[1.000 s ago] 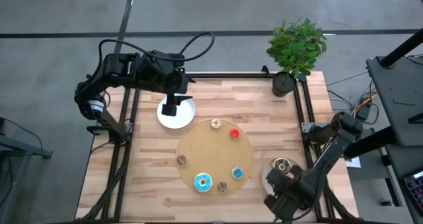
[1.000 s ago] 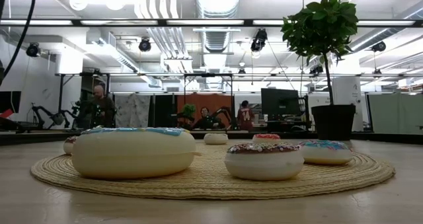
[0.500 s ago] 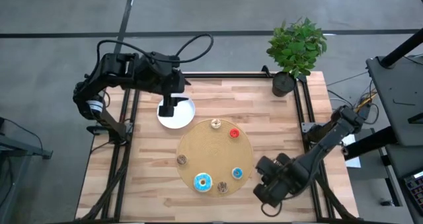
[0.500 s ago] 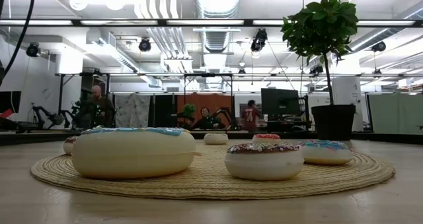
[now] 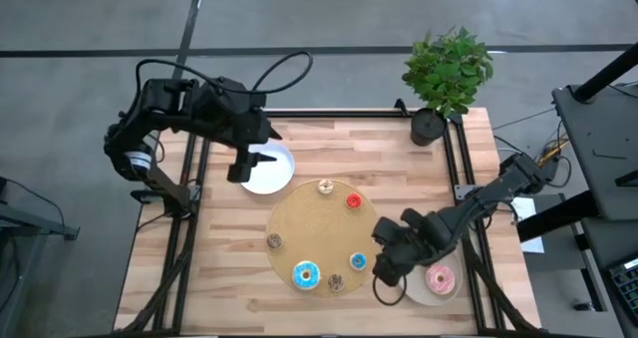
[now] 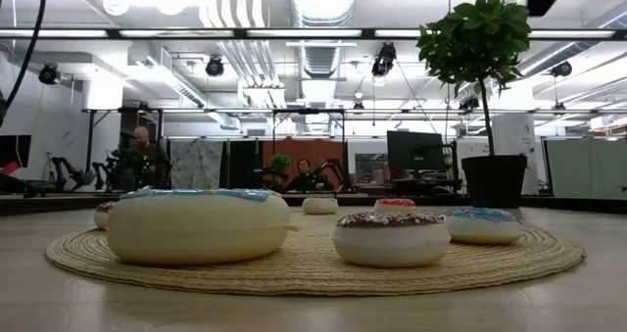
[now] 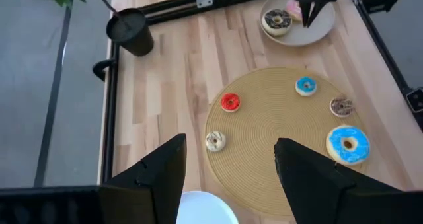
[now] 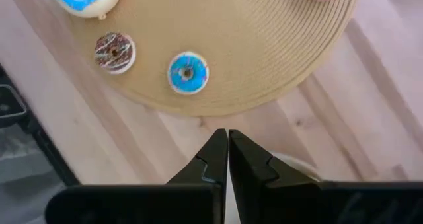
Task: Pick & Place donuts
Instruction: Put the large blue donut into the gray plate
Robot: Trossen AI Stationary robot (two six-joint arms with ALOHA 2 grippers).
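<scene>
Right gripper (image 5: 383,290) fingers together, empty, between beige plate (image 5: 451,290) and woven board (image 5: 299,228). Pink donut (image 5: 438,277) plated. Likely next: open, reach small blue donut (image 5: 358,261). Left gripper (image 5: 242,165) spread over white plate (image 5: 274,178), waiting.

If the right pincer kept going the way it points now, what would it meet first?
Probably bare table, just short of the mat's edge. The shut right pincer points mostly downward at the wood, with the small blue donut next in line beyond. Depth is hard to judge, so this is tentative.
</scene>
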